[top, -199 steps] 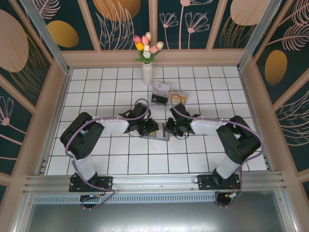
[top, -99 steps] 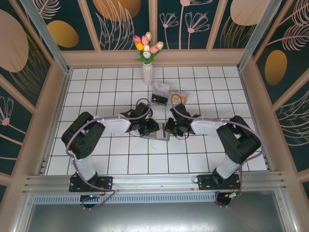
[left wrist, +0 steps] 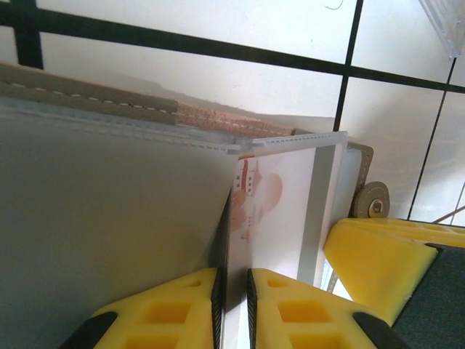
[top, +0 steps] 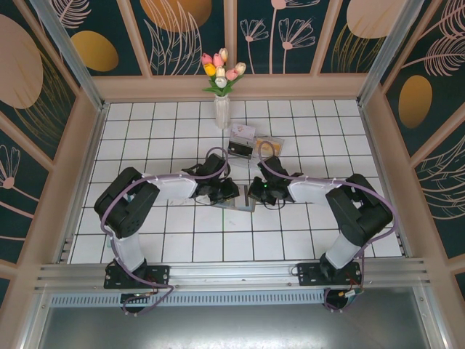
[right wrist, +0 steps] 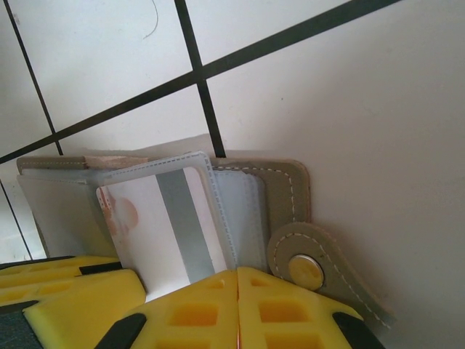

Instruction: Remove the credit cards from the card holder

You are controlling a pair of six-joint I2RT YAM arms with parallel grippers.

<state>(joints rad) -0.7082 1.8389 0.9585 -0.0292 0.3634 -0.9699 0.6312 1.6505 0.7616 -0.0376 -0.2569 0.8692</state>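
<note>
The card holder (top: 237, 201), a grey-tan bifold with clear sleeves, lies open on the tiles between both arms. My left gripper (top: 227, 193) comes in from the left. Its yellow fingers are partly open around the edge of a white credit card (left wrist: 280, 211) with a reddish print, next to the holder's grey panel (left wrist: 109, 233). From the right, my right gripper (top: 256, 193) is shut (right wrist: 237, 291) on the holder's sleeves (right wrist: 243, 218), beside the snap tab (right wrist: 309, 269). The same credit card (right wrist: 156, 233) shows a grey stripe and sticks partly out of a sleeve.
A white vase of tulips (top: 221, 109) stands at the back. In front of it lie a clear plastic tray (top: 242, 142) and a small tan item (top: 270, 145). The tray's corner (left wrist: 445, 22) shows in the left wrist view. Wooden walls ring the tiled floor.
Both grippers stay at the card holder; the arms have shifted only slightly, with no visible change in grip.
</note>
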